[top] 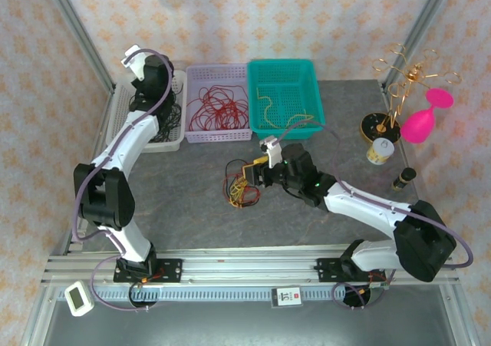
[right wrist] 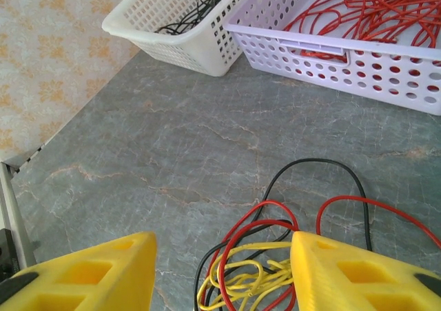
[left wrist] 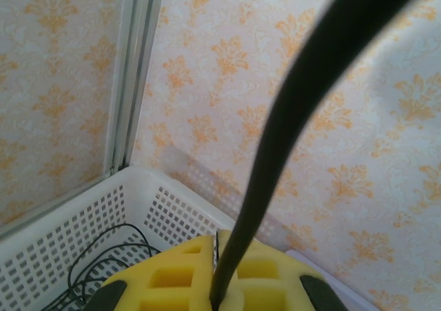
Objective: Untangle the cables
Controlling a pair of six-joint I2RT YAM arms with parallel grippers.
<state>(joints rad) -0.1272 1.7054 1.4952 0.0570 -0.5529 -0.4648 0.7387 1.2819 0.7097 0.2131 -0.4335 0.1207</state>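
Upper left of the overhead frame: the left arm reaches over the white basket (top: 175, 143). In its wrist view the left fingers (left wrist: 172, 276) are pinched shut on a black cable (left wrist: 275, 138) that rises toward the upper right. More black loops (left wrist: 103, 256) lie in the basket below. If those loops are caught on the held strand, any lift risks dragging them back over the rim.

Centre top: red cables (top: 219, 104) lie in the lilac basket (top: 219, 137), and a yellow cable (top: 268, 104) in the teal basket (top: 285, 62).

Centre of the desk (top: 176, 200): the tangle (top: 244, 186) of black, red and yellow wire lies just left of the right arm's tip. In the wrist view the right fingers (right wrist: 89, 269) stand open on either side of the tangle (right wrist: 255, 276). The main hazard is here: the fingers are still well above the wires, but closing down among them would likely catch several colours at once. A pull would then tighten the knot or drag the whole clump.

Right: a small bottle (top: 403, 179) stands near the right forearm and could be knocked over by a wide swing.
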